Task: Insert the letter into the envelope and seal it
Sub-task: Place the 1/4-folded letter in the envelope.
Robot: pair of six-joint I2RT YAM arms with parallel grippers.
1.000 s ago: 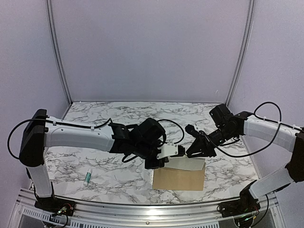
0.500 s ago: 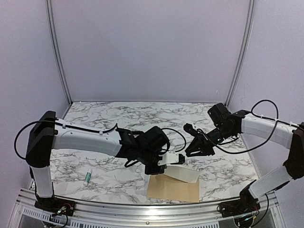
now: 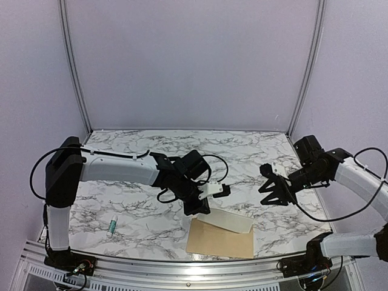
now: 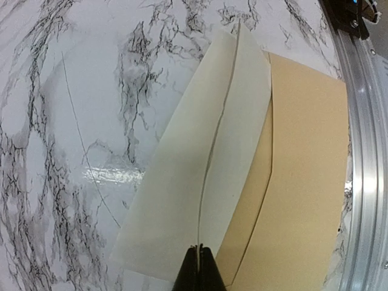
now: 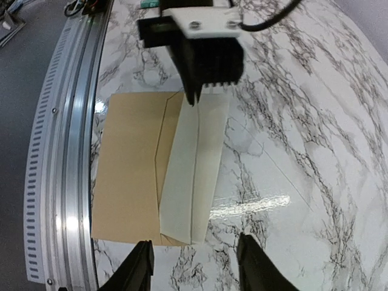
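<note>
The letter point(image 3: 229, 222) is a folded cream sheet that lies slanted over the far edge of the tan envelope point(image 3: 218, 241), near the table's front. My left gripper point(image 3: 202, 210) is shut on the letter's left end, pinching its fold edge-on. In the left wrist view, the closed black tips of the gripper point(image 4: 199, 262) clamp the letter point(image 4: 182, 200), with the envelope point(image 4: 306, 182) and its flap to the right. My right gripper point(image 3: 274, 193) hovers open to the right, apart from the paper. The right wrist view shows the letter point(image 5: 195, 176) and envelope point(image 5: 127, 176) beyond its spread fingers point(image 5: 140, 267).
A small white glue stick with a green cap point(image 3: 111, 227) lies at the front left of the marble table point(image 3: 151, 151). The metal rail point(image 3: 182, 268) runs along the near edge just below the envelope. The left arm's wrist point(image 5: 197, 48) hangs over the letter's far end.
My right gripper has opened and drawn back to the right, away from the letter. The left gripper keeps its pinch, and the letter has settled lower over the envelope.
</note>
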